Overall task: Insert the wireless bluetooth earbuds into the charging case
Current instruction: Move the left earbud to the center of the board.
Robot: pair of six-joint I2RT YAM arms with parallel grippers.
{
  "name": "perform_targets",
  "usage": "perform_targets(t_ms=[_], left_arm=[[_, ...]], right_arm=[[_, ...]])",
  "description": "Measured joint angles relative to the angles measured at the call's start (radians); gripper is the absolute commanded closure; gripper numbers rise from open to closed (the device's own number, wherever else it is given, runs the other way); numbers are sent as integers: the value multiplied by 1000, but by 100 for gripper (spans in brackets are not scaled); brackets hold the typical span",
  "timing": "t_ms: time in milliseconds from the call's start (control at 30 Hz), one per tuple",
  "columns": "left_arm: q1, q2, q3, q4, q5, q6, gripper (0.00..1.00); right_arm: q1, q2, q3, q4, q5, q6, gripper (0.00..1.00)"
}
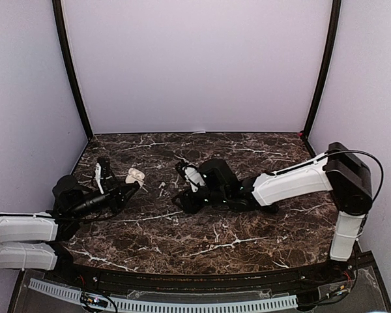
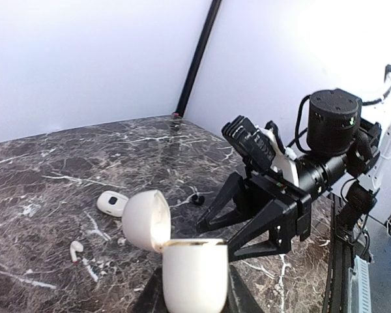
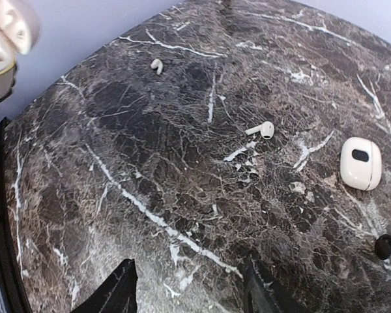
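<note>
My left gripper (image 2: 190, 297) is shut on the base of a white charging case (image 2: 189, 270), held upright with its lid (image 2: 145, 219) swung open; in the top view the case (image 1: 135, 175) is at the left. My right gripper (image 3: 188, 292) is open and empty, hovering low over the marble; it faces the case in the left wrist view (image 2: 215, 236). Two white stemmed earbuds (image 3: 264, 129) (image 3: 158, 65) lie on the table ahead of it. One of them (image 2: 75, 248) shows left of the case. A black earbud (image 3: 386, 246) lies to the right.
A second white case (image 3: 360, 163), closed, lies flat on the marble table (image 1: 247, 241) near the black earbud (image 2: 195, 199). White walls and black corner posts (image 1: 72, 72) enclose the table. The right arm (image 1: 287, 182) stretches across the middle.
</note>
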Motion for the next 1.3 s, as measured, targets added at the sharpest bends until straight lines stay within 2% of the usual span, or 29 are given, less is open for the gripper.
perform_targets(t_ms=[167, 400, 633, 767, 1000, 1300], left_arm=[[66, -52, 8, -111, -24, -61, 79], [97, -101, 10, -203, -31, -82, 79], [97, -152, 10, -236, -26, -79, 79], [102, -180, 10, -245, -18, -77, 79], [102, -244, -6, -276, -15, -71, 79], [103, -281, -28, -300, -19, -66, 79]], right_arm=[[3, 170, 156, -25, 100, 64, 33], [10, 404, 433, -129, 267, 128, 32], [12, 573, 650, -206, 336, 154, 30], [12, 665, 796, -245, 367, 152, 32], [11, 745, 924, -288, 434, 131, 35], [2, 791, 1009, -344, 455, 92, 53]])
